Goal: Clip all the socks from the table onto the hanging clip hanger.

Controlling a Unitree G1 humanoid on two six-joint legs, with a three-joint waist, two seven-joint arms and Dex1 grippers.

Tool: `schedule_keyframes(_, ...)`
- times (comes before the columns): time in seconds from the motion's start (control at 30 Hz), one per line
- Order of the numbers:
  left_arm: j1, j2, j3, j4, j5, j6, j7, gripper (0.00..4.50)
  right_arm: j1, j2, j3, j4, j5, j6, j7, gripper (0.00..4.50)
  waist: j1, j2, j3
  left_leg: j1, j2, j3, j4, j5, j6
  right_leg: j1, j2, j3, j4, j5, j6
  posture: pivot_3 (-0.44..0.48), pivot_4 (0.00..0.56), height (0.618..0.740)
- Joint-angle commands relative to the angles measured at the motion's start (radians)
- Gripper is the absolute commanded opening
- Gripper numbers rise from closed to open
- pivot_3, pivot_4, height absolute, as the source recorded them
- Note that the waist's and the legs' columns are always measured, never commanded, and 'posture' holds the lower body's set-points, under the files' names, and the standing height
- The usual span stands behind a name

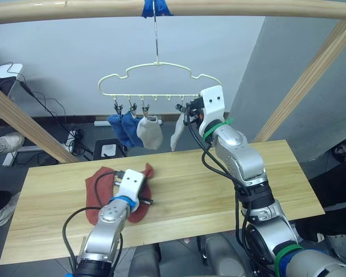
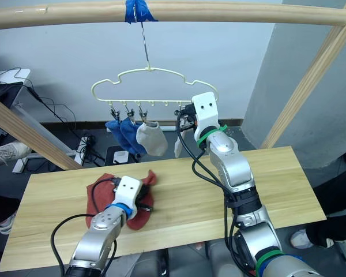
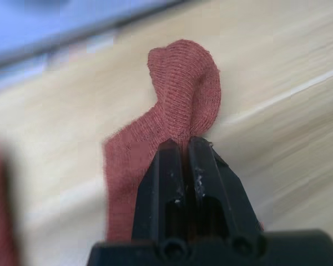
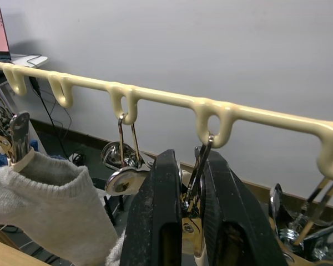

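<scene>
Overhead, the pale yellow clip hanger [image 1: 158,81] hangs by its hook from a wooden pole [image 1: 173,8], where blue tape [image 1: 155,7] marks the spot. On its left clips hang 2 royal blue socks [image 1: 123,128], and next to them 1 light grey sock [image 1: 149,132]. A second light grey sock [image 1: 177,133] dangles below the right gripper [image 1: 187,111], which is raised to the hanger's lower bar. In the right wrist view its 2 black fingers [image 4: 160,221] are clenched around a metal clip [image 4: 195,183] that hangs from a loop of the bar; an empty clip [image 4: 122,166] hangs from the neighbouring loop, just beside it.

Down on the table [image 1: 219,184], 2 rust-red socks [image 1: 98,190] lie bunched toward the left half, well back from the near edge. The left gripper [image 1: 143,199] rests on them, and in its wrist view the fingers [image 3: 167,183] are pinched together on a fold of the nearer rust-red sock [image 3: 177,105], the cloth standing up above the fingertips. Most of the tabletop to the right of the socks is bare wood, out to the right end. Slanting wooden posts [image 1: 305,81] frame the table on both sides.
</scene>
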Motion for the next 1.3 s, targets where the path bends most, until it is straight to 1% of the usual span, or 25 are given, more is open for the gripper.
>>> schedule_keyframes(0.03,-0.031,-0.022,-0.076,-0.061,0.035,-0.123,-0.026,0.0,-0.01,0.004,-0.007,-0.062,0.003,0.004,-0.001,0.13,0.0,0.0,0.0,0.0,0.0,0.0,0.0,0.0,0.0,0.0,0.0,0.0,0.0,0.0,0.0,-0.202,0.239,0.74)
schedule_keyframes(0.17,-0.109,-0.088,-0.153,-0.035,0.066,-0.198,-0.025,0.0,-0.014,0.005,-0.008,-0.075,0.004,0.017,-0.004,0.13,0.0,0.0,0.0,0.0,0.0,0.001,-0.001,0.0,0.0,0.0,0.0,0.001,-0.001,0.0,0.001,-0.202,0.239,0.74)
schedule_keyframes(0.23,-0.158,-0.129,-0.172,0.009,0.086,-0.227,-0.002,0.0,-0.016,0.007,-0.007,-0.08,0.003,0.022,-0.005,0.13,-0.001,0.0,0.0,0.0,0.0,0.001,-0.001,0.0,0.0,0.0,0.0,0.001,-0.001,-0.001,0.001,-0.222,0.235,0.74)
schedule_keyframes(0.47,-0.287,-0.216,-0.165,0.139,0.125,-0.299,0.071,0.0,-0.016,0.006,-0.006,-0.097,0.002,0.036,-0.009,0.13,-0.012,0.0,0.0,0.0,0.0,0.001,-0.001,0.0,0.0,0.0,0.001,0.001,-0.001,-0.001,0.003,-0.235,0.234,0.74)
schedule_keyframes(0.6,-0.326,-0.234,-0.15,0.181,0.127,-0.324,0.094,0.0,-0.012,0.005,-0.005,-0.105,0.001,0.043,-0.011,0.13,-0.015,0.0,0.0,0.0,0.0,0.001,-0.002,0.0,0.0,0.0,0.001,0.001,-0.002,-0.001,0.003,-0.241,0.234,0.74)
schedule_keyframes(0.77,-0.347,-0.248,-0.127,0.193,0.117,-0.332,0.114,0.0,-0.009,0.005,-0.003,-0.111,-0.002,0.047,-0.014,0.13,-0.015,0.0,0.0,0.0,0.0,0.001,-0.002,0.0,0.0,0.0,0.001,0.001,-0.003,-0.002,0.003,-0.245,0.234,0.74)
schedule_keyframes(1.3,-0.374,-0.289,-0.106,0.155,0.091,-0.303,0.111,0.0,-0.003,0.001,0.001,-0.109,-0.005,0.056,-0.012,0.13,-0.015,0.0,0.0,-0.001,0.0,0.002,-0.004,0.0,0.0,0.0,0.001,0.001,-0.004,-0.002,0.003,-0.239,0.237,0.74)
